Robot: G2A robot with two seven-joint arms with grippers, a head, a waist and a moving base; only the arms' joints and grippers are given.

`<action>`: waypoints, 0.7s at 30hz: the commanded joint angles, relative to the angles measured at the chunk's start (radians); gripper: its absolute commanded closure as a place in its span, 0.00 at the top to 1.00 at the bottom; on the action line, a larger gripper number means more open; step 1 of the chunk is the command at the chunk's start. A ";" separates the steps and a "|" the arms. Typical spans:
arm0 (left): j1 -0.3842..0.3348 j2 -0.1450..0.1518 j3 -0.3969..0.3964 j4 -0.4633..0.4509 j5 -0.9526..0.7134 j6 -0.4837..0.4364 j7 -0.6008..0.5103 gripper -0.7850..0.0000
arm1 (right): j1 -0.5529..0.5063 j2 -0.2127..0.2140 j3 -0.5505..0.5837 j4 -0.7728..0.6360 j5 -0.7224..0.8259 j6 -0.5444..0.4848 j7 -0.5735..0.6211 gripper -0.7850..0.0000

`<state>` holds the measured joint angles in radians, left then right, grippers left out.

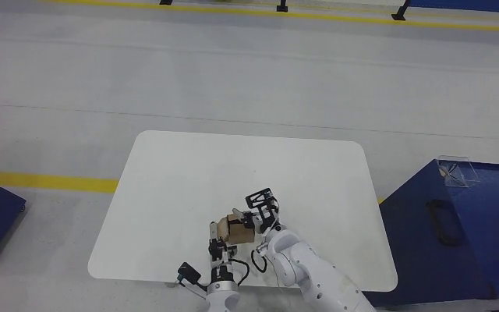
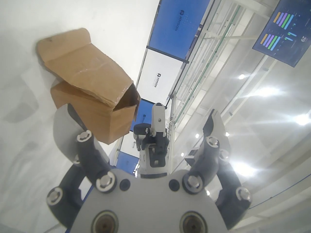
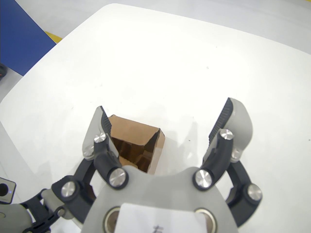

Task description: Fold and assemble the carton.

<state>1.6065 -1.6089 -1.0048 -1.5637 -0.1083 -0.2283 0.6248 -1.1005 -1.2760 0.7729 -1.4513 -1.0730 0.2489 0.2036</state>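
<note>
As right fingers (image 3: 96, 127) gape, carton (image 3: 136, 130) beside one

I'm looking into what seems a factory hall or industrial test floor: a smooth grey floor (image 1: 234, 70) marked with yellow painted lane lines (image 1: 54, 182), tall blue-and-white partition panels (image 2: 184, 18), a dark wall screen of coloured bar charts (image 2: 281, 30), and bright ceiling lamps (image 2: 264, 90) high overhead.

A brown carton (image 1: 234, 228) sits by the near edge of the white table (image 1: 234, 164), between the left gripper (image 1: 217, 240) and the right gripper (image 1: 262, 207); a blue platform (image 1: 448, 242) stands beside the table
</note>
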 commanded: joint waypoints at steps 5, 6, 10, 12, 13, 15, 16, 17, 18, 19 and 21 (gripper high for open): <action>-0.001 0.000 0.002 0.004 0.016 -0.006 0.010 1.00 | 0.006 -0.007 -0.004 0.014 0.009 0.002 -0.010 1.00; -0.001 0.000 0.002 0.004 0.016 -0.006 0.010 1.00 | 0.006 -0.007 -0.004 0.014 0.009 0.002 -0.010 1.00; 0.000 -0.001 -0.015 0.007 0.009 -0.003 0.013 1.00 | -0.007 -0.006 -0.003 0.017 -0.044 -0.001 -0.019 1.00; -0.005 -0.004 -0.020 0.022 -0.007 -0.005 0.028 1.00 | -0.012 -0.009 -0.004 0.021 -0.066 0.012 -0.020 1.00; -0.010 -0.006 -0.022 0.034 -0.014 -0.009 0.033 1.00 | -0.013 -0.011 -0.006 0.025 -0.075 0.014 -0.018 1.00; -0.025 -0.010 -0.025 0.070 -0.014 -0.020 0.053 1.00 | -0.011 -0.015 -0.011 0.037 -0.103 0.028 -0.016 1.00; -0.034 -0.013 -0.023 0.085 -0.021 -0.027 0.059 1.00 | -0.010 -0.018 -0.014 0.041 -0.112 0.035 -0.016 1.00; -0.043 -0.016 -0.022 0.102 -0.017 -0.037 0.069 1.00 | -0.010 -0.021 -0.016 0.045 -0.115 0.038 -0.017 1.00; -0.051 -0.018 -0.019 0.120 -0.010 -0.044 0.077 1.00 | -0.009 -0.024 -0.017 0.050 -0.116 0.039 -0.016 1.00; -0.058 -0.021 -0.015 0.134 -0.017 -0.045 0.079 1.00 | -0.006 -0.027 -0.018 0.057 -0.122 0.040 -0.013 1.00; -0.069 -0.026 -0.013 0.146 -0.037 -0.055 0.079 1.00 | 0.000 -0.032 -0.021 0.070 -0.132 0.047 -0.009 1.00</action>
<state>1.5417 -1.6334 -1.0175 -1.4217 -0.1373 -0.2779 0.7034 -1.1027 -1.3064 0.7528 -1.3859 -1.2017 0.2932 0.1931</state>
